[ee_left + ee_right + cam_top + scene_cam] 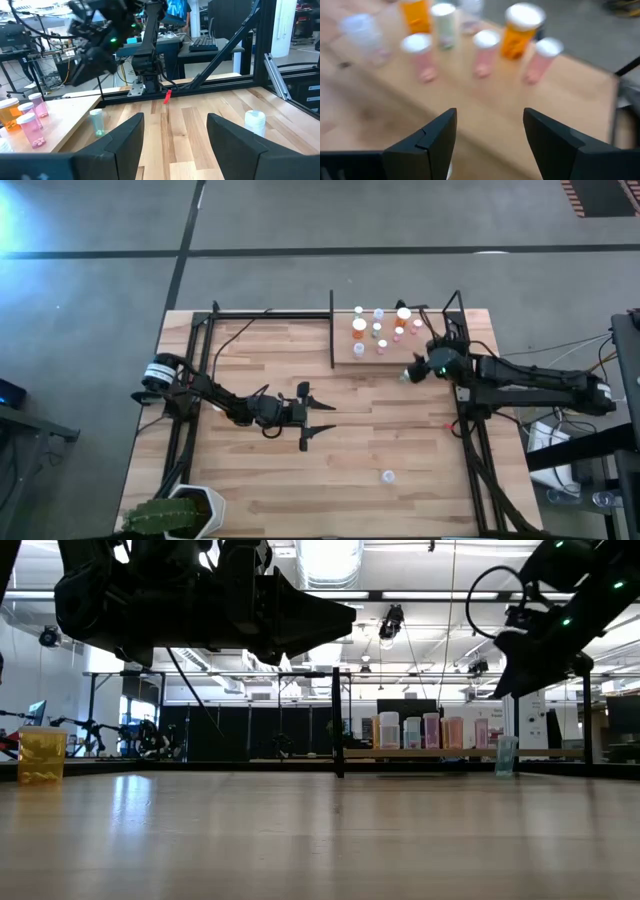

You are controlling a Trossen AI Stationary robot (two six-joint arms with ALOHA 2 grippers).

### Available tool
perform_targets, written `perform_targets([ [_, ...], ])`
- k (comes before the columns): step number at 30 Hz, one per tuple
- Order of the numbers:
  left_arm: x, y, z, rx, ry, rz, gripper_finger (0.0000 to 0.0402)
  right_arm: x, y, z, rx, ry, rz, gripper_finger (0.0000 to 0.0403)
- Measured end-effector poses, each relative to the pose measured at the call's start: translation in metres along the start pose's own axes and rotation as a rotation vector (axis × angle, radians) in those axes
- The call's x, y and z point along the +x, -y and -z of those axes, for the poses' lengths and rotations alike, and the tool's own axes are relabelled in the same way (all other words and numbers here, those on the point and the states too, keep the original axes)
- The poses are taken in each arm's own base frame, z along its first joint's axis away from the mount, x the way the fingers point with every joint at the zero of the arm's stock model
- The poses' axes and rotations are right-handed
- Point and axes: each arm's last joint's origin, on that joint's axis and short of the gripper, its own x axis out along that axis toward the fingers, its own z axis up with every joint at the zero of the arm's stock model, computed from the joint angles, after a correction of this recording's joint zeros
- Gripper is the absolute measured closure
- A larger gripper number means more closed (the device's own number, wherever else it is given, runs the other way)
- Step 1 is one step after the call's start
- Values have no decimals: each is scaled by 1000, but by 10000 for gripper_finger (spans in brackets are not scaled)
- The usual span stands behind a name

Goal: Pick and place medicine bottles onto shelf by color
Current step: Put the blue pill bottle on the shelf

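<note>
Bottles with white round caps stand clustered on the light wooden shelf board [345, 358] at the far right of the table, just right of the black upright divider bar [332, 330]. Among them are a large orange bottle [359, 330], another orange one with a wide white cap [402, 317], a green-bodied bottle [377, 330] and several pink-bodied ones [418, 55].

The right gripper [412, 370] hovers at the front edge of that board, near the right end of the cluster, with its two dark fingers [431, 142] spread apart and nothing between them. In the right wrist view the bottles sit just ahead of the open fingers, the pink ones nearest, none touching the gripper. A pale bluish bottle [506, 755] stands in the low view almost directly beneath the raised right gripper, on the table beside the board.

The left gripper [318, 416] rests near the table's centre, well apart from the shelf, its fingers [125, 137] also parted and holding nothing. One small white-capped clear bottle [387, 476] stands alone on the light wooden table [400, 440] toward the near edge, to the right of the left gripper and well clear of both arms.

A potted green plant [170, 515] sits at the table's near left corner.
</note>
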Motion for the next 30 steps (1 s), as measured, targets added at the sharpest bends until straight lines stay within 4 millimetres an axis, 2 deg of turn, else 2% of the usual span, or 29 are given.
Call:
perform_targets([
  [7,0,0,0,-3,0,1,201,-16,-24,29,41,-42,-197,170],
  [14,0,0,0,-4,0,1,201,-21,-41,43,-51,11,-185,122],
  [18,0,0,0,-4,0,1,201,-13,-44,52,-73,4,-120,111],
  [22,0,0,0,-4,1,2,201,-1,-42,66,-59,18,-43,119],
  [30,0,0,0,-4,1,2,201,13,-43,79,-40,74,-99,126],
])
